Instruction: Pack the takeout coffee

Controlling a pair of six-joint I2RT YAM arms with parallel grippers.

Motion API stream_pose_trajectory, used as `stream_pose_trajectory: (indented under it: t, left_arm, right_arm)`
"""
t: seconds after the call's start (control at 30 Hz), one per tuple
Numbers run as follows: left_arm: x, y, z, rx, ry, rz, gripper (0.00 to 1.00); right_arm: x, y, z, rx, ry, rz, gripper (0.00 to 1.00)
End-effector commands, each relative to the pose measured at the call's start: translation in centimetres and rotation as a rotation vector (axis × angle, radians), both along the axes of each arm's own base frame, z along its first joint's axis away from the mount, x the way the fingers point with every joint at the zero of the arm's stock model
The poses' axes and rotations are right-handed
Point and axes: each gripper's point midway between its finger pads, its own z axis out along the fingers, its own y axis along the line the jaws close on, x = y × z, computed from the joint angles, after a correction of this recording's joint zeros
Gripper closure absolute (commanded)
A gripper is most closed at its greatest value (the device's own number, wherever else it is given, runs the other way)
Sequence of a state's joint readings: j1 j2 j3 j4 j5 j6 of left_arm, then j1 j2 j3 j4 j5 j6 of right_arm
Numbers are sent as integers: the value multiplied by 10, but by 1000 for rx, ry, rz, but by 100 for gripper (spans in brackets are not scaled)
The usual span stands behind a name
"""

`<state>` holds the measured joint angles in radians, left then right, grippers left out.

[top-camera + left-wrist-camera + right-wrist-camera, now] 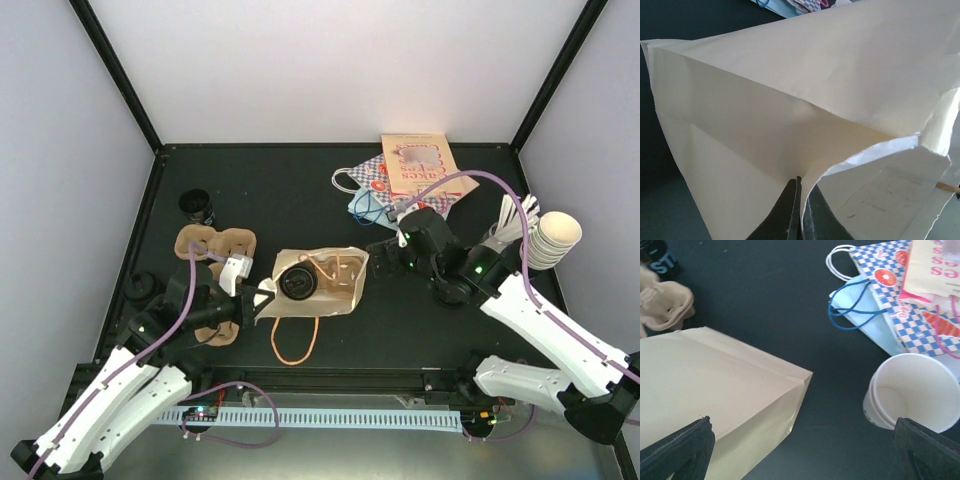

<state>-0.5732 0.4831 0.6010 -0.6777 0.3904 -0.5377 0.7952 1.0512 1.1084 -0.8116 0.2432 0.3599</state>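
Top external view: the left claw (258,302) pinches the rim of the tan paper bag (335,280) at centre frame, with a black-lidded paper cup (296,284) in its mouth. The right claw (384,253) hangs spread just right of the bag.

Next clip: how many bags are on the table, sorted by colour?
Tan bag: 1
Cream lettered bag: 1
Blue-and-white checked bag: 1
Light blue bag: 1
Total: 4
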Motion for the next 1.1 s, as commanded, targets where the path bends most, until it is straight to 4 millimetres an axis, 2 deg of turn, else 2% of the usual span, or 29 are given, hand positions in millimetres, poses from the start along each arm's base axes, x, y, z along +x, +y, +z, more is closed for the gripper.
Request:
stream_pose_trajectory:
  t: [0.0,0.2,0.37,0.57,0.83,1.07]
  left_arm:
    - [-3,0,3,-20,3,2,98]
    - [4,5,23,-34,-49,50,98]
    - [4,7,21,-67,-61,76,97]
    - [4,14,26,-110,-99,120,95]
    - [3,13,21,-107,-92,113,95]
    - [6,13,22,-113,-89,127,95]
  right_arm:
    - [-13,16,16,111,-17,110,0]
    - [-24,16,21,130,-30,162,0]
    - [-50,34,8,202,25,326,1]
    - [-67,40,-4,235,78,395,2]
    - [-68,39,-3,231,77,404,2]
    - [-57,30,7,207,23,338,1]
